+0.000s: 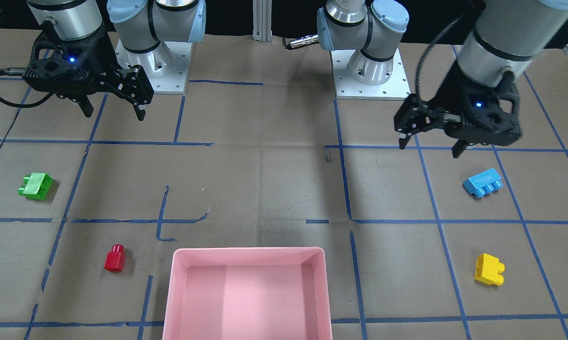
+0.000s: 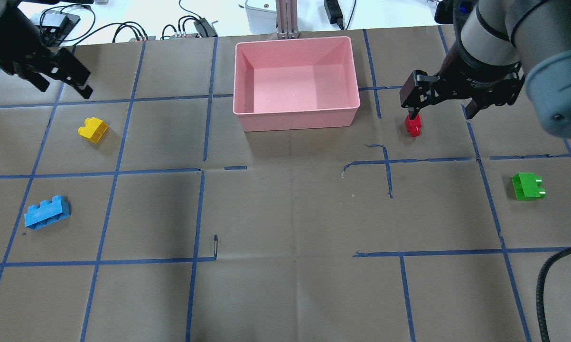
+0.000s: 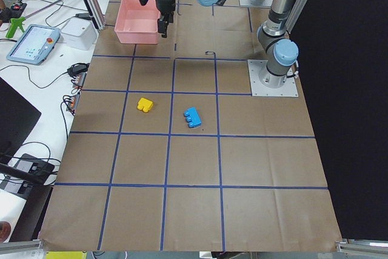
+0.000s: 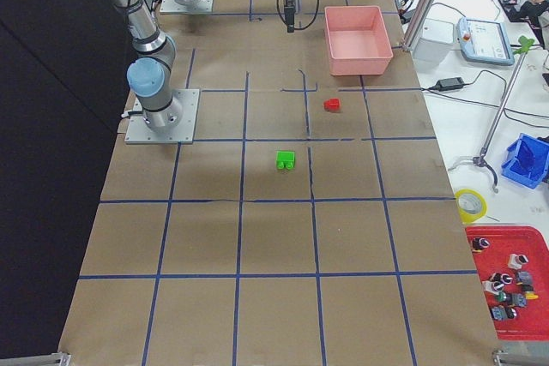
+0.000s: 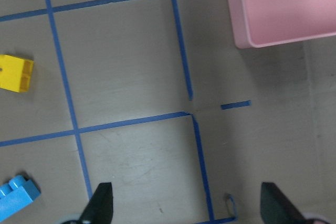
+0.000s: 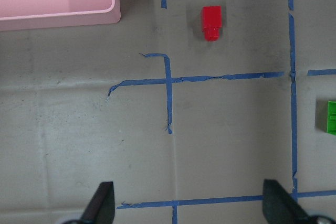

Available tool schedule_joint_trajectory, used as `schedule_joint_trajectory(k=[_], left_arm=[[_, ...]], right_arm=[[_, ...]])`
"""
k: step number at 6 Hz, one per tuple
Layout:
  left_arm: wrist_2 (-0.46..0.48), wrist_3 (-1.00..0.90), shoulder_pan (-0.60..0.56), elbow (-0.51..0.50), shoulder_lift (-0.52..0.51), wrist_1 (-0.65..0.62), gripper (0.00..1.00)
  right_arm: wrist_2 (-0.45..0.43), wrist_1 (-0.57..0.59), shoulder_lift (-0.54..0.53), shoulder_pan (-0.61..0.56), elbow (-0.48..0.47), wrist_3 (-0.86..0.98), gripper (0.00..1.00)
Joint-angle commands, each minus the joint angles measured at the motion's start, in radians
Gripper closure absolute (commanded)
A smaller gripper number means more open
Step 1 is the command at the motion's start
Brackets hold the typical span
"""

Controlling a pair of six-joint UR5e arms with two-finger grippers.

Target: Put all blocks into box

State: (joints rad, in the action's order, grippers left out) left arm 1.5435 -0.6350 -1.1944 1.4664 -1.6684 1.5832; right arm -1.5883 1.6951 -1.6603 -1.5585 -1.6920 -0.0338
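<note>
L gripper (image 1: 430, 145) & R gripper (image 1: 114, 113) hung open, empty; green block (image 1: 37, 185), red block (image 1: 115, 258), blue block (image 1: 483, 182), yellow block (image 1: 488, 269) lay outside box (image 1: 246, 253).

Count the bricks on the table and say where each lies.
4. On the robot's left of the box: the yellow brick, then the blue brick farther off. On its right: the red brick, then the green brick. None is inside it; none seems hidden.
</note>
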Motion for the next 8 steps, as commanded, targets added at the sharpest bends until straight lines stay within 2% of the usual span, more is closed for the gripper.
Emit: schedule_joint_trajectory(k=[1, 2, 4, 8], left_arm=[[0.001, -0.100, 0.256, 0.072, 0.012, -0.006, 0.00], [0.001, -0.101, 0.369, 0.119, 0.016, -0.015, 0.00], [0.007, -0.135, 0.409, 0.224, 0.086, -0.060, 0.01], [0.012, -0.948, 0.401, 0.236, 0.062, -0.060, 0.01]], right_arm=[[0.001, 0.000, -0.001, -0.002, -0.006, 0.000, 0.00], [-0.001, -0.003, -0.006, -0.003, -0.009, 0.000, 0.00], [0.001, -0.006, -0.007, -0.005, -0.011, 0.000, 0.00], [-0.002, -0.003, 0.002, -0.005, -0.012, 0.003, 0.00]])
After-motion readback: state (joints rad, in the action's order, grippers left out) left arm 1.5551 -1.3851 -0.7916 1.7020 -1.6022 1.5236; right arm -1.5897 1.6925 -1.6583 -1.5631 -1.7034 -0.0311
